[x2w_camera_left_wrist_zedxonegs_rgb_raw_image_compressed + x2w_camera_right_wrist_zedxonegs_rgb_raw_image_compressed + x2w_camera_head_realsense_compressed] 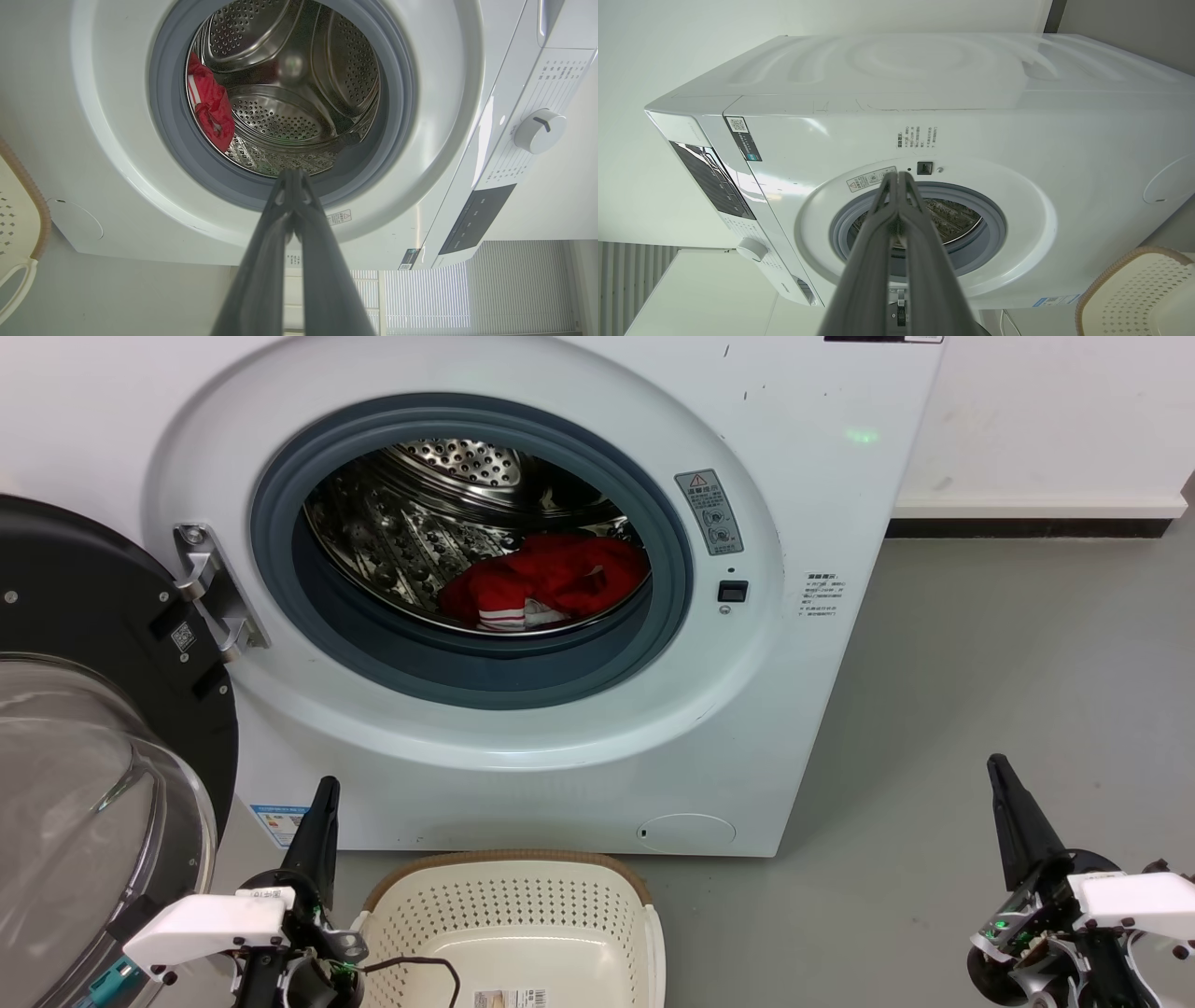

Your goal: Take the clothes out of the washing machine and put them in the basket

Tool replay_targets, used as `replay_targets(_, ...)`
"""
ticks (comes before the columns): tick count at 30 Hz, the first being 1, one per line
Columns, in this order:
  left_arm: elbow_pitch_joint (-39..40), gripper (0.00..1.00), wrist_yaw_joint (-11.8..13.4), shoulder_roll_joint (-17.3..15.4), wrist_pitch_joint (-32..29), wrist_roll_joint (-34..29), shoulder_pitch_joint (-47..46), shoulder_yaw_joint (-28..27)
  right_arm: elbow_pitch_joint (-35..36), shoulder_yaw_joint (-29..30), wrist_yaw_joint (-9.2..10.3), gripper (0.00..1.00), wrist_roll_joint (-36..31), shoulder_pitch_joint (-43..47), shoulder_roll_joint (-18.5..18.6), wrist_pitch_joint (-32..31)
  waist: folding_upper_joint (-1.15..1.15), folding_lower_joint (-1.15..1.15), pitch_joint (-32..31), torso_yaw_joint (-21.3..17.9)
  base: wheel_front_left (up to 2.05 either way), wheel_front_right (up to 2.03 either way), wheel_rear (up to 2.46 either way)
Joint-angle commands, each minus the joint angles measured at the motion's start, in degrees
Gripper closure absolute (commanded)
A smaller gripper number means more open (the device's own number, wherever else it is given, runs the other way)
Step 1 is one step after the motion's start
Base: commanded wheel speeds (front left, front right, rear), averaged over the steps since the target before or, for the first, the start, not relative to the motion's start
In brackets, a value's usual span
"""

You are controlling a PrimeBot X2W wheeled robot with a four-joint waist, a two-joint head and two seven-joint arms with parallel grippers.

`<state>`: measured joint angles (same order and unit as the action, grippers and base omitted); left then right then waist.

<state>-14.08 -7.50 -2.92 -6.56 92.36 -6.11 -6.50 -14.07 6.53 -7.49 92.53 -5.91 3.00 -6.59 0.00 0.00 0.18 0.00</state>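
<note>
The white washing machine point(523, 747) stands with its black-rimmed glass door point(84, 747) swung open to the left. Red clothes point(551, 581), one with red-and-white striped trim, lie low in the steel drum; the left wrist view shows the clothes point(211, 108) at the drum's left side. The cream basket point(513, 924) with its brown rim sits on the floor before the machine. My left gripper point(325, 786) is shut, empty, left of the basket. My right gripper point(997, 763) is shut, empty, over the floor at right. Shut tips show in the wrist views point(292, 173) point(899, 176).
Grey floor point(980, 709) spreads to the right of the machine, up to a white wall with a dark baseboard point(1027, 527). The open door's hinge point(215, 588) juts out at the drum's left. A dark cable point(420, 966) runs from my left arm over the basket.
</note>
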Motion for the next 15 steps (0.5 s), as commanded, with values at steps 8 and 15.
replay_targets(8,0.0,1.0,-0.1,0.1,-0.1,0.1,-0.3,-0.1,0.0,0.0,0.0,1.0,-0.3,-0.7,-0.2,0.0,0.0,0.0,0.0,0.0,0.0,0.0,0.0)
replay_targets(15,0.0,1.0,-0.1,0.1,-0.1,0.1,-0.3,-0.1,0.0,0.0,0.0,1.0,-0.3,-0.7,-0.2,0.0,0.0,0.0,0.0,0.0,0.0,0.0,0.0)
